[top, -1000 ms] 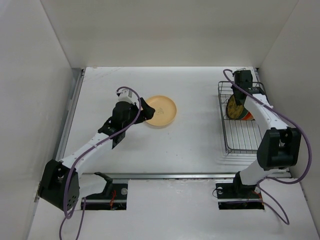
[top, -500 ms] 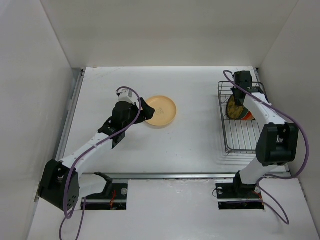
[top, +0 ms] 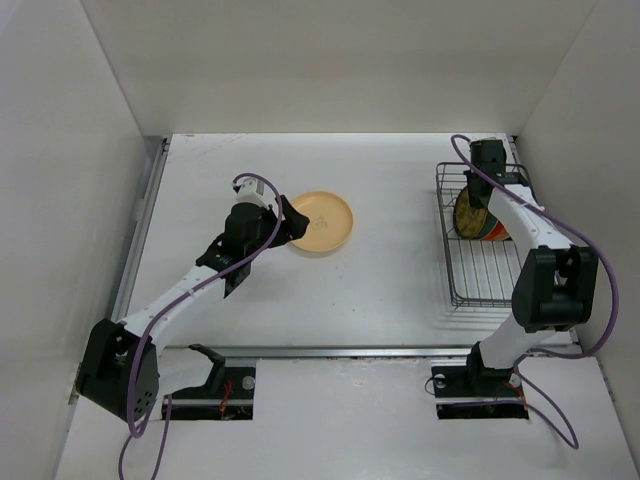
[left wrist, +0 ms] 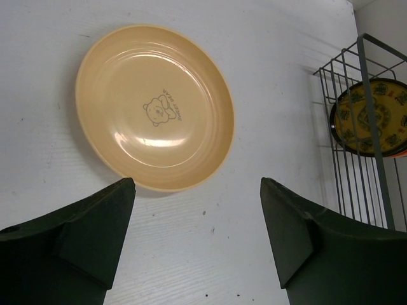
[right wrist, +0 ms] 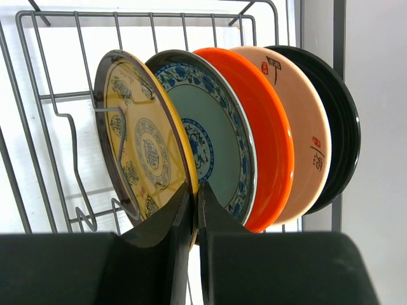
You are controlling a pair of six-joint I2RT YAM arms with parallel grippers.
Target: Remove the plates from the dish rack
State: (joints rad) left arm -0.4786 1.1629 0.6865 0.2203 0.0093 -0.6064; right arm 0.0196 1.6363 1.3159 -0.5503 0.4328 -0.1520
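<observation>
Right gripper (right wrist: pixel 196 190) pinches the yellow-patterned round plate (right wrist: pixel 146 146) in the grey wire dish rack (right wrist: pixel 63 95) at the tabletop (top: pixel 400 290)'s right edge; left gripper (left wrist: pixel 197 184), spread wide, holds nothing.

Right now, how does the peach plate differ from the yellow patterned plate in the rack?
The peach plate lies flat on the table; the yellow plate stands on edge in the dish rack. The peach plate is plain but for a small bear print; the yellow plate is densely patterned, dark-rimmed. The peach plate is free of the open left gripper; the right gripper pinches the yellow plate's rim. Both are round.
</observation>
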